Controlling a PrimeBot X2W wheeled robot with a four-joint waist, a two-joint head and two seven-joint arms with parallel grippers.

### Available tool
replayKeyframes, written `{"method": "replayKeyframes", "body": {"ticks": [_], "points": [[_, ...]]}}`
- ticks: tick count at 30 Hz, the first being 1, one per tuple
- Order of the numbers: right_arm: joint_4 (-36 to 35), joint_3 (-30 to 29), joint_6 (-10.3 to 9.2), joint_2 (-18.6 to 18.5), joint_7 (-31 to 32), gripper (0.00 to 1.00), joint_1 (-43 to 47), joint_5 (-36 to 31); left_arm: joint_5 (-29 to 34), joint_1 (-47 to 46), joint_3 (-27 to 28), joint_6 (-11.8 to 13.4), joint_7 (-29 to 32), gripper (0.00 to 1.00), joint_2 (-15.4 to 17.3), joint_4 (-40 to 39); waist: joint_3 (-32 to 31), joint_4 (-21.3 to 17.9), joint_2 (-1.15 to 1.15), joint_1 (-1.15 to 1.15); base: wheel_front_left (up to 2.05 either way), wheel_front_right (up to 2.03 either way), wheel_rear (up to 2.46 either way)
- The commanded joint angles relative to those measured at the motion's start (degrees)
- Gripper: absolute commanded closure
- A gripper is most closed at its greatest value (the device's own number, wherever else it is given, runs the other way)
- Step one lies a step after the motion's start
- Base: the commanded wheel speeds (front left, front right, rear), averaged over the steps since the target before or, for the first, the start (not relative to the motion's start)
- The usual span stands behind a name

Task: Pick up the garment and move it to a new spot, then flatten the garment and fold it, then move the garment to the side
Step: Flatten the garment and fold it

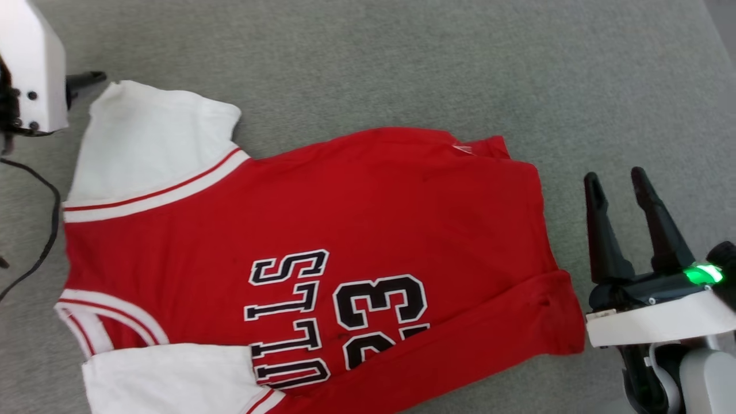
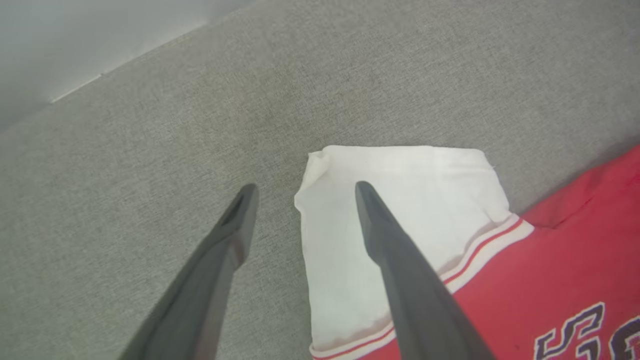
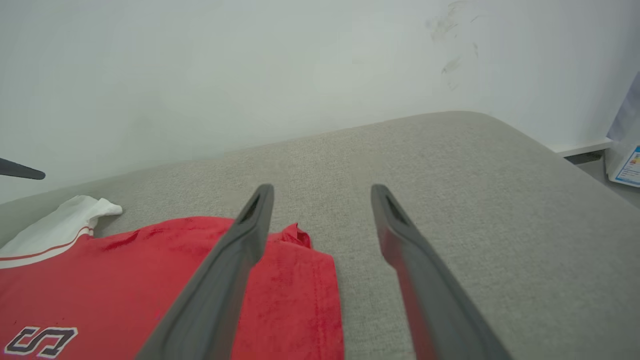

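Lying: Bulls jersey (image 1: 345, 218) flat on grey fabric surface (image 1: 402, 57) — long axis left-right, collar at robot's left.
Left claw (image 2: 306, 191): spread wide, empty, straddling edge of far white sleeve (image 2: 425, 190).
Right claw (image 1: 616, 179): spread, empty — just beside hem (image 3: 320, 300).

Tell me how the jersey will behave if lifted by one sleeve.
Likely floppy: the garment lies flat with its near edge folded over, so it should drape and sag. Probably light, being thin cloth. It may drag, not slide, on the textured grey surface.
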Motion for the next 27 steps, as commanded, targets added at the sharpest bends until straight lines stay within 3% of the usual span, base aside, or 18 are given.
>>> {"method": "replayKeyframes", "body": {"ticks": [1, 6, 9, 13, 18, 19, 20, 21, 25, 27], "points": [[0.3, 0.4, -0.02, 0.4, -0.6, 0.00, -1.3, 0.3, -0.9, -0.6, 0.1, 0.6, 2.1, 0.00, 0.3, 0.2, 1.6, -2.0, 0.00, -0.01, 0.00, 0.00, 0.00], [2.0, 1.8, -0.03, 0.6, -1.7, 0.00, -2.4, 1.1, -2.3, -1.7, 0.0, 3.3, 9.9, 0.00, 2.6, -1.9, 3.4, -4.2, 0.00, -0.01, 0.00, 0.00, 0.00], [3.2, 2.7, -0.03, 0.7, -2.7, 0.00, -3.1, 1.6, -1.5, -2.4, -0.1, 2.9, 10.9, 0.00, 4.6, -1.4, 4.7, -5.2, 0.00, -0.01, 0.00, 0.00, 0.00], [4.4, 3.7, -0.03, 0.2, -3.8, 0.00, -3.9, 1.9, -0.4, -0.7, -0.6, 5.9, 11.6, 0.00, 4.7, -2.3, 5.6, -5.8, 0.00, -0.01, 0.00, 0.00, 0.00], [5.8, 3.7, -0.03, -0.6, -5.0, 0.00, -4.2, 2.3, -2.0, 2.6, -1.3, 6.9, 14.0, 0.00, 4.8, -2.3, 6.2, -6.2, 0.00, -0.01, 0.00, 0.00, 0.00], [6.0, 3.6, -0.03, -0.6, -5.1, 0.00, -4.3, 2.3, -1.9, 3.2, -1.6, 6.8, 14.3, 0.31, 5.1, -2.5, 6.3, -6.2, 0.00, -0.01, 0.00, 0.00, 0.00], [6.1, 3.6, -0.02, -0.6, -5.2, 0.00, -4.4, 2.4, -1.8, 3.6, -1.7, 6.8, 14.3, 0.79, 5.3, -2.5, 6.4, -6.1, 0.00, -0.01, 0.00, 0.00, 0.00], [6.2, 3.5, -0.03, -0.6, -5.4, 0.00, -4.4, 2.3, -2.1, 4.1, -1.7, 6.8, 14.4, 1.00, 5.3, -2.5, 6.4, -6.0, 0.00, -0.01, 0.00, 0.00, 0.00], [6.6, 3.5, -0.03, -1.0, -5.4, 0.00, -4.4, 1.8, -2.3, 4.6, -0.5, 7.3, 10.6, 1.00, 4.1, -2.5, 6.1, -5.3, 0.00, -0.01, 0.00, 0.00, 0.00], [6.7, 3.4, -0.03, -1.4, -5.1, 0.00, -4.4, 1.5, -1.7, 4.4, -0.4, 6.2, 8.3, 1.00, 4.2, -2.2, 5.6, -4.7, 0.00, -0.01, 0.00, 0.00, 0.00]]}}
